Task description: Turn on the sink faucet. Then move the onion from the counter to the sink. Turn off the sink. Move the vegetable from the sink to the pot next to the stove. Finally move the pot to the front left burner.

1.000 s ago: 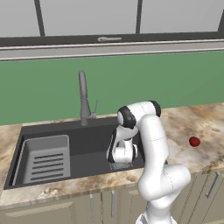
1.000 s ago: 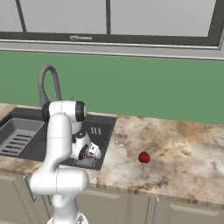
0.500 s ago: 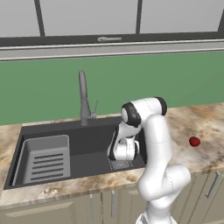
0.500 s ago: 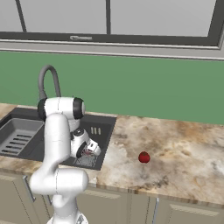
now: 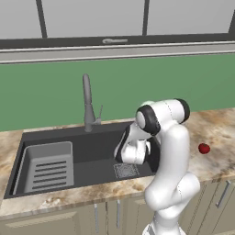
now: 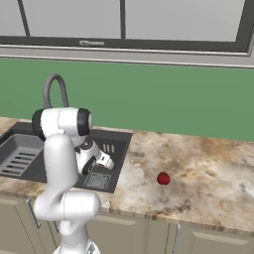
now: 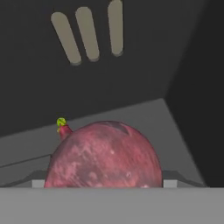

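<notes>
Behind counter point(image 6: 208, 168), green wall point(image 6: 188, 99)

Marbled stone counter point(image 5: 215, 133), matt dark sink point(image 5: 92, 147), grey metal faucet point(image 5: 87, 103), mottled reddish onion point(image 7: 103, 155).

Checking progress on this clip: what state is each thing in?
Sink faucet: no water visible.
Vegetable: inside the sink, right at the end effector; grip unclear.
End effector: low over the drain grate.
Red ball: resting on the counter.
</notes>
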Tool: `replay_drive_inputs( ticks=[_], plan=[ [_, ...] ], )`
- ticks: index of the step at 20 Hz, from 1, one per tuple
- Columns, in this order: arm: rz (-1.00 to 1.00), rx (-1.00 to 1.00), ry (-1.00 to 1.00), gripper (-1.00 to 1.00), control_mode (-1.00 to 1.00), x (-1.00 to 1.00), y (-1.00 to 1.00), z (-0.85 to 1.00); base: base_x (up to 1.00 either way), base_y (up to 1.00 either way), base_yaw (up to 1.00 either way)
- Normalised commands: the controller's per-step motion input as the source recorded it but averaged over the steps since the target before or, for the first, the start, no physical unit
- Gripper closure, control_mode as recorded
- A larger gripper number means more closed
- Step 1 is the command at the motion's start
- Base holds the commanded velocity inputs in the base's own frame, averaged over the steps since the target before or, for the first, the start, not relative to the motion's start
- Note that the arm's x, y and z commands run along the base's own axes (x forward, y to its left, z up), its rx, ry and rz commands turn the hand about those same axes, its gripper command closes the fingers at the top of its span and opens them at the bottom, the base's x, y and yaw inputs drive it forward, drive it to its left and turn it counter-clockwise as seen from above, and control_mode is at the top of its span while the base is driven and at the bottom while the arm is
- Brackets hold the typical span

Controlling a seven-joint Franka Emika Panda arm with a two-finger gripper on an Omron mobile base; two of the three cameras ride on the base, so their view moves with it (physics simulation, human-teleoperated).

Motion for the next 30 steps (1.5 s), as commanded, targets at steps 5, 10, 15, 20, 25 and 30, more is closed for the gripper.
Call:
replay_drive_inputs(
  ticks=[5,10,15,20,25,30],
  plan=[
    [0.00,0.00,-0.04,1.00,-1.00,-0.09,0.00,0.75,0.00,0.00,0.00],
    [0.00,0.00,-0.02,1.00,-1.00,-0.09,0.00,0.75,0.00,0.00,0.00],
    [0.00,0.00,0.00,1.00,-1.00,-0.09,0.00,0.79,0.00,0.00,0.00],
    [0.00,0.00,0.00,1.00,-1.00,0.00,0.00,0.91,0.00,0.00,0.00],
    [0.00,0.00,0.03,1.00,-1.00,0.00,0.00,0.86,0.00,0.00,0.00],
    [0.00,0.00,0.07,1.00,-1.00,-0.03,0.00,0.66,0.00,0.00,0.00]
  ],
)
